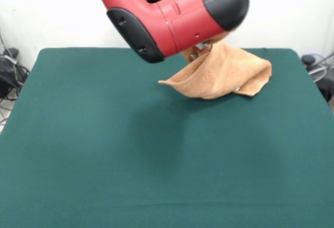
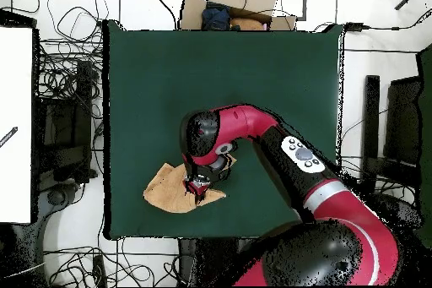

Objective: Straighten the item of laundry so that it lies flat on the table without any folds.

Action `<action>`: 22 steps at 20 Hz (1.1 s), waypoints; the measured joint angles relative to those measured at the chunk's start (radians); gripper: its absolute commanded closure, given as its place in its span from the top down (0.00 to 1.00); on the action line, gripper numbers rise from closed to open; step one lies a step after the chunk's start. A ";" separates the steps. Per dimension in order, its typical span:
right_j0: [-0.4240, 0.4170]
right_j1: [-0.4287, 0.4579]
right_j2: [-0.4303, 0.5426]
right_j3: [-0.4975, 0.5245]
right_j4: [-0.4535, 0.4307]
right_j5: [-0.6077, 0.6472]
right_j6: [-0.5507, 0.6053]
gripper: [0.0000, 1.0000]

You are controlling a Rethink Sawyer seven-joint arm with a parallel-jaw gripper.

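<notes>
**Sawyer arm lifted bunched towel near the tabletop's edge**

Front view: The red and black arm [image 1: 172, 19] reached down over the dark green tabletop [image 1: 104, 150], and a peach-orange towel [image 1: 224, 74] hung from beneath its wrist, raised at the top and draped in a loose cone, with its lower edge and one folded corner resting on the cloth toward the far right of the surface. The claw was hidden behind the arm's housing here, so whether it was apart or clamped on the fabric could not be told, though the towel's raised peak suggested it was held. No container stood on the tabletop in this view.

Overhead view: The towel [image 2: 173, 192] lay crumpled close to the tabletop's [image 2: 219, 73] edge nearest the robot's base, partly under the claw [image 2: 198, 187], whose state was again not readable. A cardboard box [image 2: 236, 6] sat on the floor beyond the opposite edge, holding something dark; its contents could not be made out.

The risks, as judged: a pull toward that near edge could have dragged the towel off the tabletop, and a release from this height would likely have let it fall back into folds, since only one point appeared to be held
</notes>
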 measured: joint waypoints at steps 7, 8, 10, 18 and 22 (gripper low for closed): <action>0.029 0.000 -0.023 -0.023 0.000 0.007 0.000 0.00; 0.029 0.000 -0.025 -0.024 0.000 0.007 0.000 0.00; 0.029 0.000 -0.029 -0.027 0.001 0.008 0.000 0.00; 0.029 -0.002 -0.047 -0.036 0.018 0.008 0.000 0.00; 0.033 -0.005 -0.048 -0.046 0.040 0.015 0.000 0.00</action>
